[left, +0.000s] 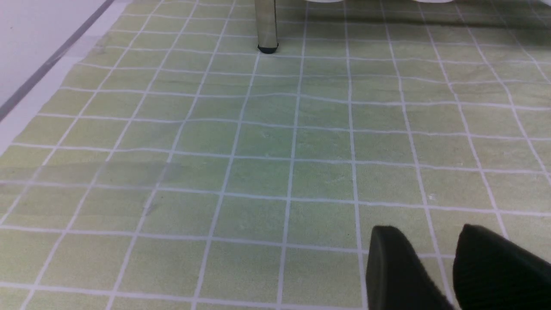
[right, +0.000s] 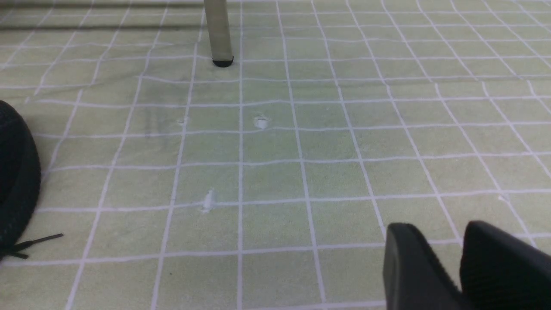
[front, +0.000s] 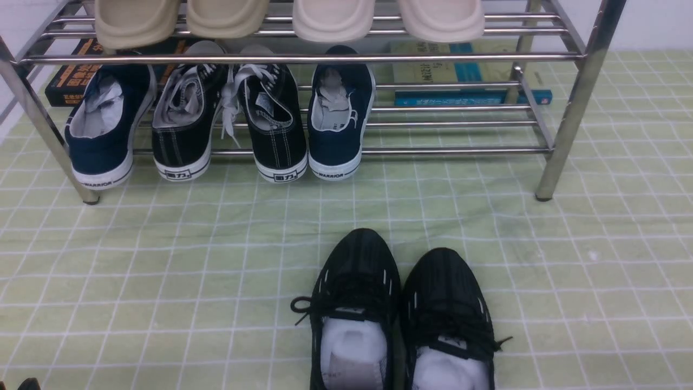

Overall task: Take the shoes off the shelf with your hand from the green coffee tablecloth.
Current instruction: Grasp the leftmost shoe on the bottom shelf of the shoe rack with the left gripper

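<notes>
The shoes, a pair of black canvas lace-up sneakers (front: 184, 124) (front: 273, 127) with white laces and soles, stand heels outward on the lower tier of the chrome shelf (front: 303, 58). The shelf stands on the green coffee tablecloth (front: 162, 260). Only the tips of my left gripper show in the front view, at the bottom left corner. In the left wrist view my left gripper (left: 424, 230) hovers low over bare cloth, its fingers apart with nothing between them, and a shelf leg (left: 267, 26) stands far ahead. In the right wrist view my right gripper (right: 434, 226) is likewise open and empty over the cloth.
Navy slip-ons (front: 105, 124) (front: 338, 119) flank the sneakers on the lower tier. Beige slippers (front: 135, 21) line the top tier, and books (front: 465, 76) lie behind. A pair of black mesh trainers (front: 357, 309) sits on the cloth in front; one of them (right: 17, 181) shows in the right wrist view.
</notes>
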`<state>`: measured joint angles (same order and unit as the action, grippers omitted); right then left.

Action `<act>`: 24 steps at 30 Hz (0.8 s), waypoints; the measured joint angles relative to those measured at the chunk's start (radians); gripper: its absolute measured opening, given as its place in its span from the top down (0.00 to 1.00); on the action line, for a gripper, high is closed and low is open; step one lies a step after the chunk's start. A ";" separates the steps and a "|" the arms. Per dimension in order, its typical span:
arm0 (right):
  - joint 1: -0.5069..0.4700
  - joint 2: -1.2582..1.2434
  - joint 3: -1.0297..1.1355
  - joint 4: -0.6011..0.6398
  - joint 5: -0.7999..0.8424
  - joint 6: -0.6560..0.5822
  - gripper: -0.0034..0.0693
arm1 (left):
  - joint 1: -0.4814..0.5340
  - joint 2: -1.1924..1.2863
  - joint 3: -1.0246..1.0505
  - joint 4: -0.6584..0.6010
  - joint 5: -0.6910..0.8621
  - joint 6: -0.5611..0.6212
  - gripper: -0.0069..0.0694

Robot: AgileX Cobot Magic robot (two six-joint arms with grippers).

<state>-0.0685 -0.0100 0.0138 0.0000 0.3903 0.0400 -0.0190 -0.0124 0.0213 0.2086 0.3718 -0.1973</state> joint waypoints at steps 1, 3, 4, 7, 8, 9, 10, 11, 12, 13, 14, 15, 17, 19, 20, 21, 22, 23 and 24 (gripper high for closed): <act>0.000 0.000 0.000 0.000 0.000 0.000 0.67 | 0.000 0.000 0.000 0.000 0.000 0.000 0.59; 0.000 0.000 0.000 0.000 0.000 -0.001 0.66 | 0.000 0.000 0.000 0.000 0.000 0.000 0.59; 0.000 0.000 0.000 0.000 0.000 -0.001 0.66 | 0.000 0.000 0.000 0.000 0.000 0.000 0.59; 0.000 0.000 0.000 0.000 0.000 -0.001 0.66 | 0.000 0.000 0.000 0.000 0.000 0.000 0.59; 0.000 0.000 0.000 0.000 0.000 -0.001 0.65 | 0.000 0.000 0.000 0.000 0.000 0.000 0.59; 0.000 0.000 0.000 0.000 0.000 -0.001 0.65 | 0.000 0.000 0.000 0.000 0.000 0.000 0.59; 0.000 0.000 0.000 0.000 0.000 -0.001 0.65 | 0.000 0.000 0.000 0.000 0.000 0.000 0.59; 0.000 0.000 0.000 0.000 0.000 -0.001 0.65 | 0.000 0.000 0.000 0.000 0.000 0.000 0.59; 0.000 0.000 0.000 0.000 0.000 -0.001 0.65 | 0.000 0.000 0.000 0.000 0.000 0.000 0.59; 0.000 0.000 0.000 0.000 0.000 -0.001 0.65 | 0.000 0.000 0.000 0.000 0.000 0.000 0.59; 0.000 0.000 0.000 0.000 0.000 -0.001 0.64 | 0.000 0.000 0.000 0.000 0.000 0.000 0.59; 0.000 0.000 0.000 0.000 0.000 -0.001 0.64 | 0.000 0.000 0.000 0.000 0.000 0.000 0.59; 0.000 0.000 0.000 0.000 0.000 -0.001 0.64 | 0.000 0.000 0.000 0.000 0.000 0.000 0.59; 0.000 0.000 0.000 0.000 0.000 -0.001 0.64 | 0.000 0.000 0.000 0.000 0.000 0.000 0.59; 0.000 0.000 0.000 0.000 0.000 -0.001 0.64 | 0.000 0.000 0.000 0.000 0.000 0.000 0.59; 0.000 0.000 0.000 0.000 0.000 -0.001 0.64 | 0.000 0.000 0.000 0.000 0.000 0.000 0.59; 0.000 0.000 0.000 0.000 0.000 -0.001 0.64 | 0.000 0.000 0.000 0.000 0.000 0.000 0.59; 0.000 0.000 0.000 0.000 0.000 -0.001 0.64 | 0.000 0.000 0.000 0.000 0.000 0.000 0.59; 0.000 0.000 0.000 0.000 0.000 -0.001 0.63 | 0.000 0.000 0.000 0.000 0.000 0.000 0.59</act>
<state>-0.0685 -0.0100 0.0138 0.0000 0.3903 0.0390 -0.0190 -0.0124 0.0213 0.2086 0.3718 -0.1973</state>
